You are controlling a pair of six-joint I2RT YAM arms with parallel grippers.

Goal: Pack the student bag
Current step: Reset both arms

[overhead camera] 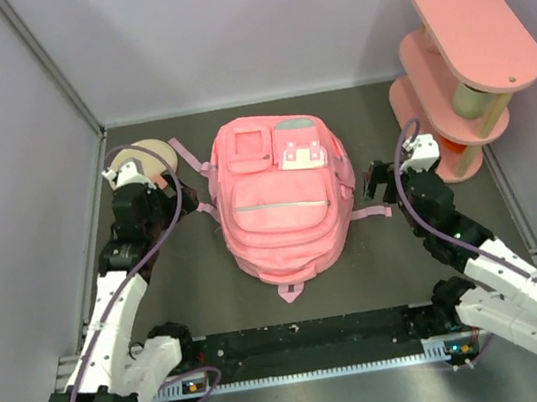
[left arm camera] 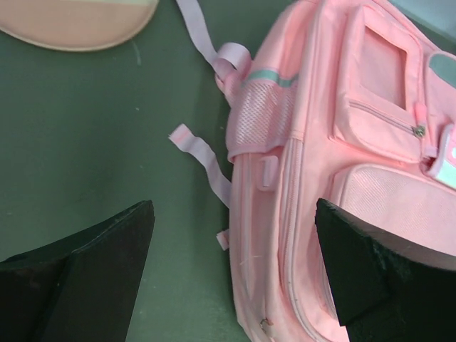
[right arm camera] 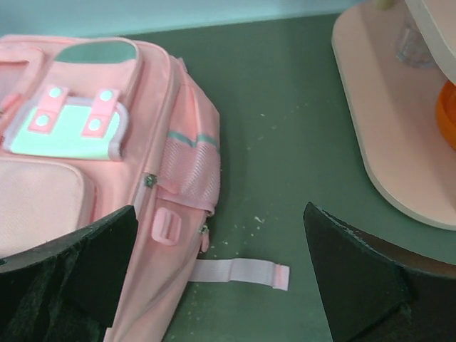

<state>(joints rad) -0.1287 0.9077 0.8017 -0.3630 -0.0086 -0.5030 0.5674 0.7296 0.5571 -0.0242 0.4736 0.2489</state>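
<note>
The pink student bag lies flat in the middle of the table, front pockets up, with a white patch. My left gripper is open and empty at the bag's left side. In the left wrist view the bag lies partly between the black fingers, with its side zipper there. My right gripper is open and empty at the bag's right side. The right wrist view shows the bag's edge and a loose strap end between the fingers.
A pink tiered shelf stands at the back right, its base close to my right gripper. A pale pink oval thing lies at the back left, also in the left wrist view. Grey walls enclose the table.
</note>
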